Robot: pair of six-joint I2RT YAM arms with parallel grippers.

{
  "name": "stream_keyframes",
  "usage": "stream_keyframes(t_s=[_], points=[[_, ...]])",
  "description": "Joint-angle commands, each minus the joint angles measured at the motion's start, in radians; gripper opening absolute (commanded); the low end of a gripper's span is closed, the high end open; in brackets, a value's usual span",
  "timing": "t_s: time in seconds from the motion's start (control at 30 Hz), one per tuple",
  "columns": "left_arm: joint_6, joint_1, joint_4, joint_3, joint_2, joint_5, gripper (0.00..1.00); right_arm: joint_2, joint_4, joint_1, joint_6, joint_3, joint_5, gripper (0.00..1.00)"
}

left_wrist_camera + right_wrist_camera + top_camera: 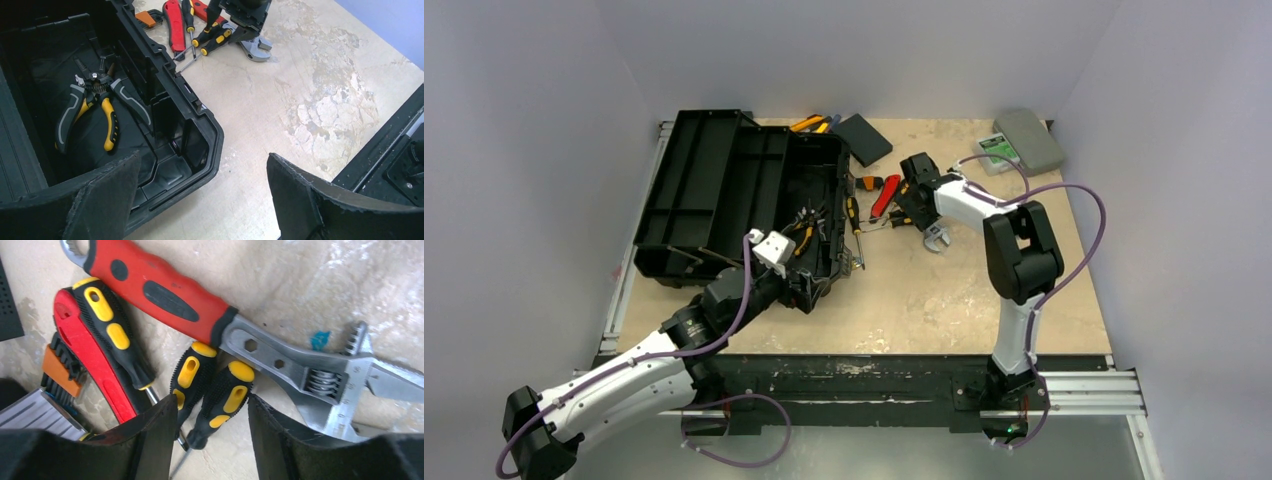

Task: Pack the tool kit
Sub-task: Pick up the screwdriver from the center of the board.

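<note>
Two fingers (145, 445) of the right tool (210, 402) stand apart, straddling a pair of black-and-yellow screwdrivers (225, 400) whose shafts point toward the open toolbox (724, 180). Beside them, the red-handled wrench (250, 335) lies slantwise on the bench (944, 290). The left tool (204, 165) gapes wide over the toolbox's corner.

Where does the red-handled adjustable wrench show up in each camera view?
Top external: wrench, silver head showing mid-table, right of the toolbox.
Left wrist: top centre, head and part of the red handle.
Right wrist: diagonally across the upper frame.
Shared landmark: the black-and-yellow screwdriver handles beside it.
</note>
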Motion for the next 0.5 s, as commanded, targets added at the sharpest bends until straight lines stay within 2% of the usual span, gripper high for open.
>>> stream_keyframes(t_s=[0.0, 0.13, 0.3, 0.37, 0.47], points=[[-0.002, 0.004, 0.051, -0.001, -0.006, 0.014, 0.93, 0.035, 0.013, -0.010, 0.037, 0.034, 0.000, 0.45], [0.000, 0.004, 0.044, -0.001, -0.009, -0.002, 0.92, 0.022, 0.013, -0.017, 0.053, 0.002, 0.006, 0.32], [0.002, 0.004, 0.047, 0.004, 0.007, 0.004, 0.93, -0.020, 0.041, -0.032, 0.055, -0.056, 0.008, 0.24], [0.004, 0.004, 0.049, 0.006, 0.011, 0.004, 0.93, -0.032, 0.073, -0.044, 0.037, -0.075, -0.004, 0.27], [0.009, 0.004, 0.049, 0.006, 0.014, 0.004, 0.93, -0.030, 0.074, -0.056, 0.014, -0.069, -0.025, 0.41]])
